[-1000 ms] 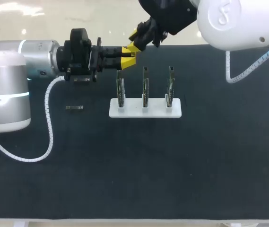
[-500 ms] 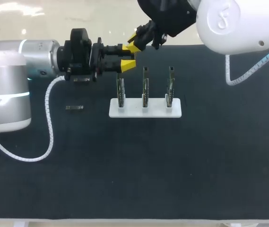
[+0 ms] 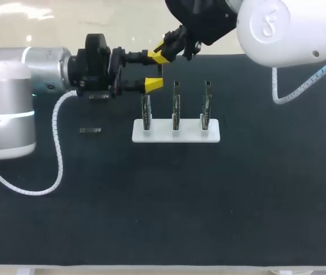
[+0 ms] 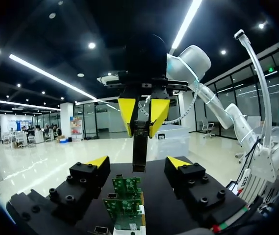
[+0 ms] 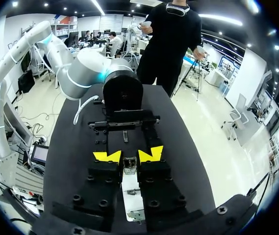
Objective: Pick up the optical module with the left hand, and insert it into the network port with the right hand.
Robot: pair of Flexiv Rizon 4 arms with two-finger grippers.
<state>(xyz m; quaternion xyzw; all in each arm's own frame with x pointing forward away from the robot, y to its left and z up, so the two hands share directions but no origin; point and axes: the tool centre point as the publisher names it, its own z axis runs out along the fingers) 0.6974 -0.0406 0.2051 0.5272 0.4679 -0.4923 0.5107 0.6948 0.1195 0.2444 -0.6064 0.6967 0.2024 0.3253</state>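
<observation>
Table: black mat (image 3: pixel 208 200) with a white stand (image 3: pixel 176 137) holding three upright boards (image 3: pixel 176 112); two small spare parts lie well apart from the stand on its left side.
Head view, change: the left gripper (image 3: pixel 154 70) was partly closed one second ago; now its two fingers stand wide apart.
Head view, meaning: the handover looks finished. The module (image 4: pixel 139 152) now depends only on the right gripper (image 3: pixel 164 48), and inserting it into a port (image 3: pixel 176 85) on top of a board is not yet done.
Head view, pose: left arm lies level from the left side, and the right arm comes down from the far right. Both grippers meet above the far end of the stand, over the leftmost board.
Left wrist view: own fingers are spread wide and hold nothing. Right gripper points down ahead, its yellow tips pinched on the upper end of the module, which hangs between the open left fingers without touching them, above the green boards.
Right wrist view: own tips press the module from both sides; white stand lies below, left arm faces it.
</observation>
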